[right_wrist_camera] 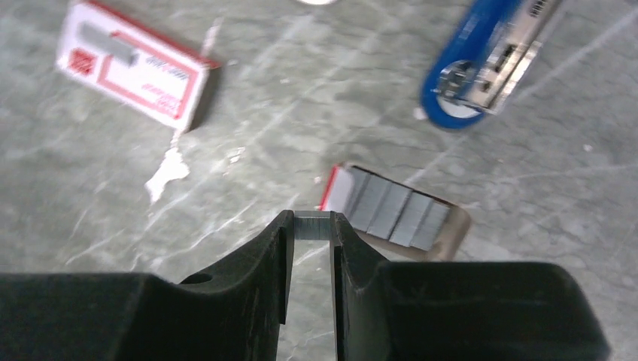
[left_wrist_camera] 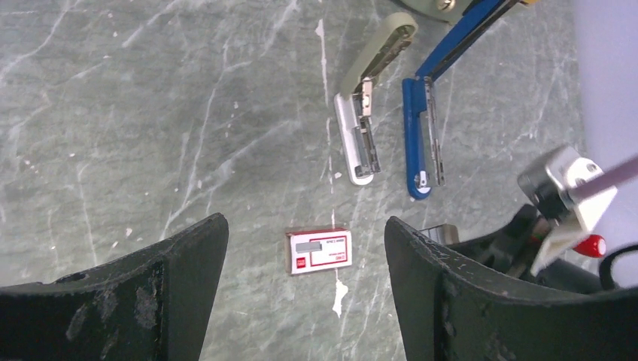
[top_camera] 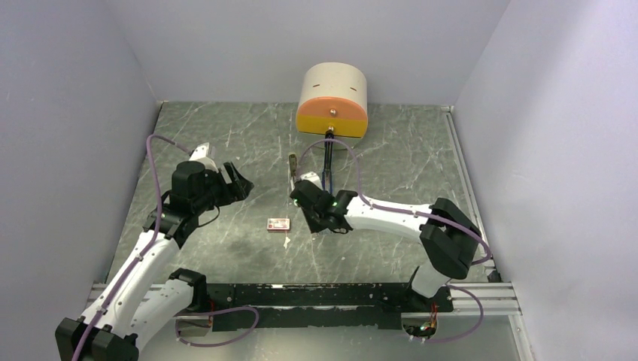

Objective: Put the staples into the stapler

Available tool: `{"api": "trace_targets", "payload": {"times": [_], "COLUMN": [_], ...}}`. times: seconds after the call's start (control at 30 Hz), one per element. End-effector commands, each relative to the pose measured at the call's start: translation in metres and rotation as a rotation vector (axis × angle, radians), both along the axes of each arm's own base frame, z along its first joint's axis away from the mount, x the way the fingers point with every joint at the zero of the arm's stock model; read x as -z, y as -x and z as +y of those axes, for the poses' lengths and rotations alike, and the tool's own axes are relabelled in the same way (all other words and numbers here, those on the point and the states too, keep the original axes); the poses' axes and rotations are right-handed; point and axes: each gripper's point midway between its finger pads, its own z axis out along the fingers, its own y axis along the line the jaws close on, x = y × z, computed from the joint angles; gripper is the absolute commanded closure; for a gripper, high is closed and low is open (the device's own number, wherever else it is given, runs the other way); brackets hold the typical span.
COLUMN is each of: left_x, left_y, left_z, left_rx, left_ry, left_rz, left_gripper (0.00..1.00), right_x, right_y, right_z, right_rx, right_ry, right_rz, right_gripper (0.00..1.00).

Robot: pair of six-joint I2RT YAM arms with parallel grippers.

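My right gripper [right_wrist_camera: 311, 224] is shut on a short silvery strip of staples [right_wrist_camera: 312, 228], held just above the table. Right behind it lies an open brown tray [right_wrist_camera: 451, 229] with several more staple strips [right_wrist_camera: 395, 209]. A blue stapler [right_wrist_camera: 489, 64] lies opened flat near the middle, towards the back, and also shows in the left wrist view [left_wrist_camera: 425, 135]. A beige-and-silver stapler [left_wrist_camera: 367, 113] lies open beside it. The red-and-white box [left_wrist_camera: 319, 250] lies in front of my left gripper [left_wrist_camera: 305, 224], which is open and hovering above the table. In the top view the right gripper [top_camera: 310, 218] is right of the box [top_camera: 278, 223].
A tan cylinder with an orange front [top_camera: 332, 98] stands at the back centre, behind the two staplers [top_camera: 292, 169]. Grey walls close the table on three sides. A black rail [top_camera: 323, 297] runs along the near edge.
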Motion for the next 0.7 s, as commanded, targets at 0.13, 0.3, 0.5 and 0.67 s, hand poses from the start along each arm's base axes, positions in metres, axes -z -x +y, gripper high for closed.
{"api": "trace_targets", "payload": {"times": [0.13,0.3,0.5,0.67], "left_x": [-0.014,-0.014,-0.010,-0.009], "left_y": [0.001,0.004,0.005,0.005], "left_z": [0.030,0.040,0.039,0.040], "left_rx": [-0.160,-0.220,-0.215,-0.214], "left_ry": [-0.065,-0.064,-0.062,-0.069], "left_rz": [-0.006,-0.012,-0.002,0.001], "left_gripper": [0.19,0.19,0.19,0.19], "right_x": [0.003,0.024,0.037,0.031], "right_y": [0.047,0.074,0.086,0.084], "right_z": [0.052,0.067,0.070,0.070], "right_rx": [-0.363,-0.506,-0.578,-0.544], "right_ry": [0.013,0.063,0.099,0.089], "right_rz": [0.003,0.034,0.052,0.045], "right_gripper": [0.74,0.73,0.71,0.53]}}
